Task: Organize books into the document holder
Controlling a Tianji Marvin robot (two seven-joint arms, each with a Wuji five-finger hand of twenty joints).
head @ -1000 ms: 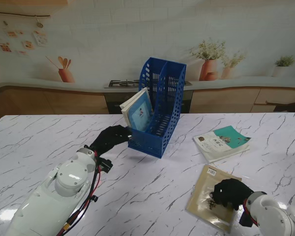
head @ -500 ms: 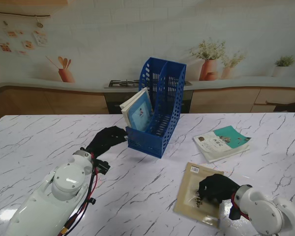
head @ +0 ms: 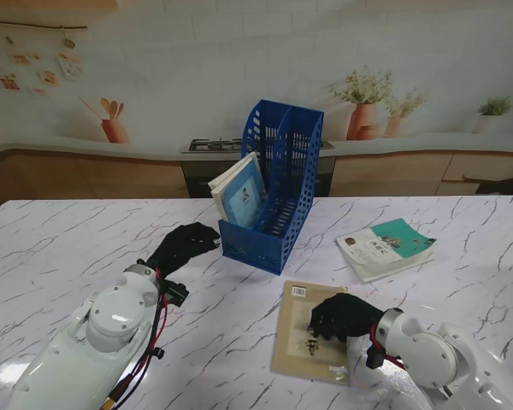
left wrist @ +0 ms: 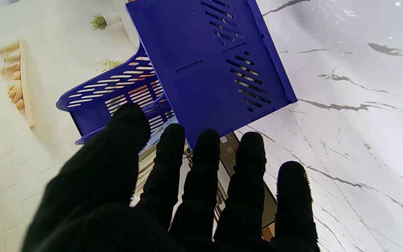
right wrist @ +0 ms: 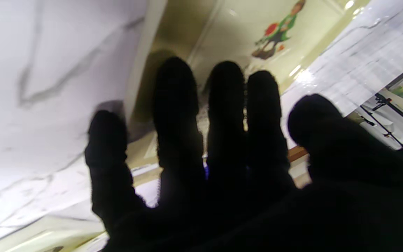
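Two hands: left hand (head: 182,245) released beside holder (head: 274,201); right hand (head: 342,315) part shut on tan book (head: 297,342).
Advice: press evenly, sliding it holderward.

My hands wear black knit gloves, left hand (head: 181,244) and right hand (head: 340,314), matt cloth with a nubby grip texture on the fingertips (left wrist: 207,140). The document holder (head: 278,192) is blue plastic, smooth with a slight sheen. The table (head: 60,248) is white marble-look, pretty glossy. The tan book (head: 303,342) has a glossy cover; the teal book (head: 386,246) looks a bit less glossy.
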